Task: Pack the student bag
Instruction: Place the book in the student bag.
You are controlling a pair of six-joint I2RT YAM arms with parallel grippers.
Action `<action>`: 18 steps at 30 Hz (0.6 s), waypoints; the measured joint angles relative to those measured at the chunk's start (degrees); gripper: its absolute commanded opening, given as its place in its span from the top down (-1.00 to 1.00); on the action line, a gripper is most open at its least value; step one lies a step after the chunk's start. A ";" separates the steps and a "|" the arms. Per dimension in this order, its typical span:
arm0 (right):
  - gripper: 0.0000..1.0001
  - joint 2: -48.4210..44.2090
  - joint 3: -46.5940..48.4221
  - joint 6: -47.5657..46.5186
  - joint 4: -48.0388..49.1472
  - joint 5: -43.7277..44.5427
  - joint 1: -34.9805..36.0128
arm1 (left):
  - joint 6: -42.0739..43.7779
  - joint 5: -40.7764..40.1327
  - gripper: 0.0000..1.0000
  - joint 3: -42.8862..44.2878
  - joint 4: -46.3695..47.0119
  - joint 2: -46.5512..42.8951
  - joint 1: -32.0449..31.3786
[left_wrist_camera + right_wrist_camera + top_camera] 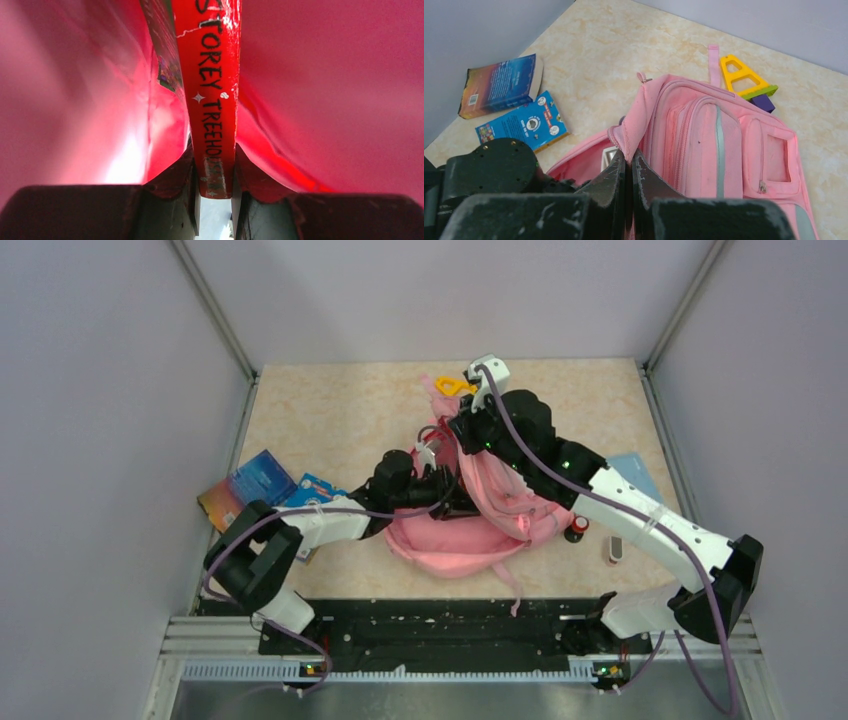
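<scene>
The student bag point(719, 140) sags soft below the right hand point(629, 162), which is clamped on its mouth rim. The left hand point(214, 200), inside it, is clamped on a red book point(212, 90). Limp fabric probably collapses: hold seams, not panels.

The red book point(212, 90) has black letters going down its thin side. They say "STOREY TREEHOUS". The last letters are rubbed and hard to read. A small white star sits between the two words. This book is inside the student bag point(719, 150). Left of the bag lie a blue book point(521, 125) and a dark blue book point(499, 85). Their print is too small to read.
</scene>
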 measured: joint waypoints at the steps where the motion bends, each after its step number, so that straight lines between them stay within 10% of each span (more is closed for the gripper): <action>1: 1.00 0.00 0.00 0.00 0.02 0.00 0.00 | -1.18 -0.24 1.00 0.96 1.79 1.60 -0.66; 18: 1.00 0.00 -0.02 -0.02 -0.20 0.70 -0.04 | 0.98 -14.75 0.87 5.29 1.09 11.47 -2.49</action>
